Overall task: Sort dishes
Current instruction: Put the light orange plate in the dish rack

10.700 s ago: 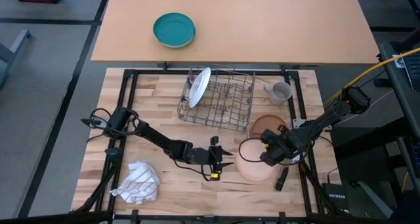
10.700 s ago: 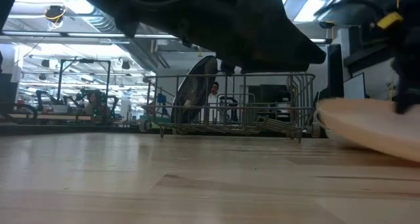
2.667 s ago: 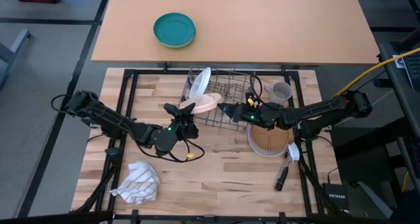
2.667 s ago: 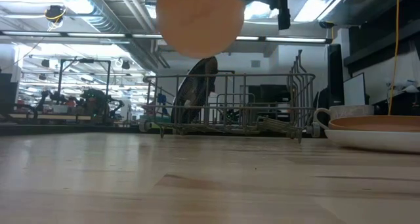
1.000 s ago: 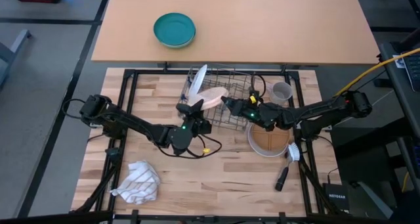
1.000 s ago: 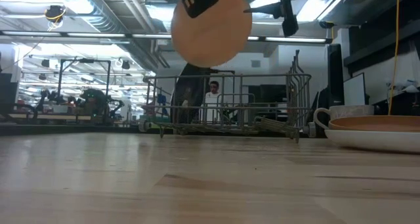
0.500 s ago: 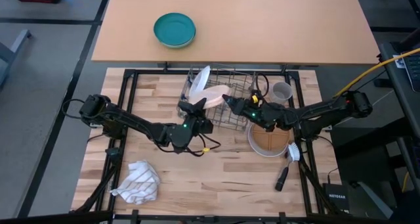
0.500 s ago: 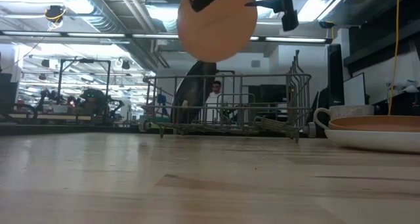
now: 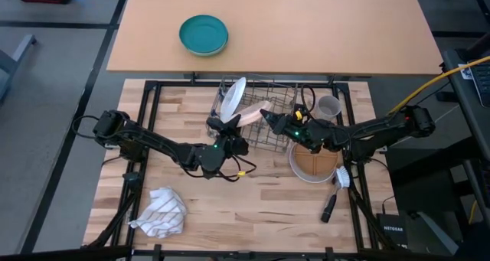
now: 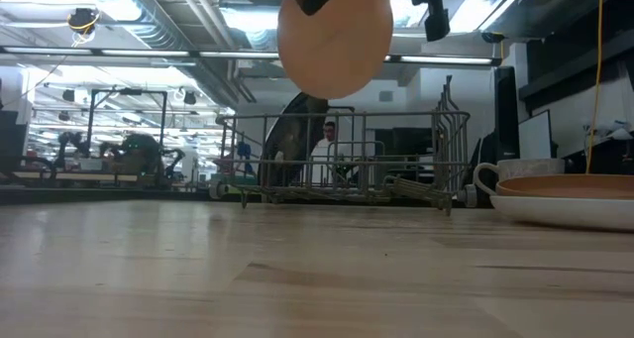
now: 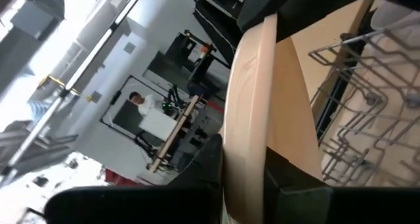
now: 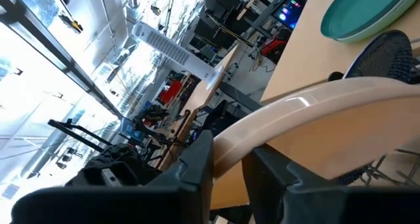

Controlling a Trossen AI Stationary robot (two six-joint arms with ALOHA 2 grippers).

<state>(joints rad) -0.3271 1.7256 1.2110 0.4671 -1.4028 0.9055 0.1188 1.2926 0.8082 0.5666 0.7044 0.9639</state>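
Peach-pink bowl point(image 9: 253, 110) hangs over the wire rack point(image 9: 264, 122), beside the white plate point(image 9: 233, 99) standing inside it. Left hand point(image 9: 222, 125) pinches its rim at one side; right hand point(image 9: 269, 117) has its fingers around the opposite rim.

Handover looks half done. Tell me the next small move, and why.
Probably the left gripper should open and back off: both grippers pinch the peach-pink bowl's rim above the wire rack, and the right gripper appears closed on it, ready to carry it alone.
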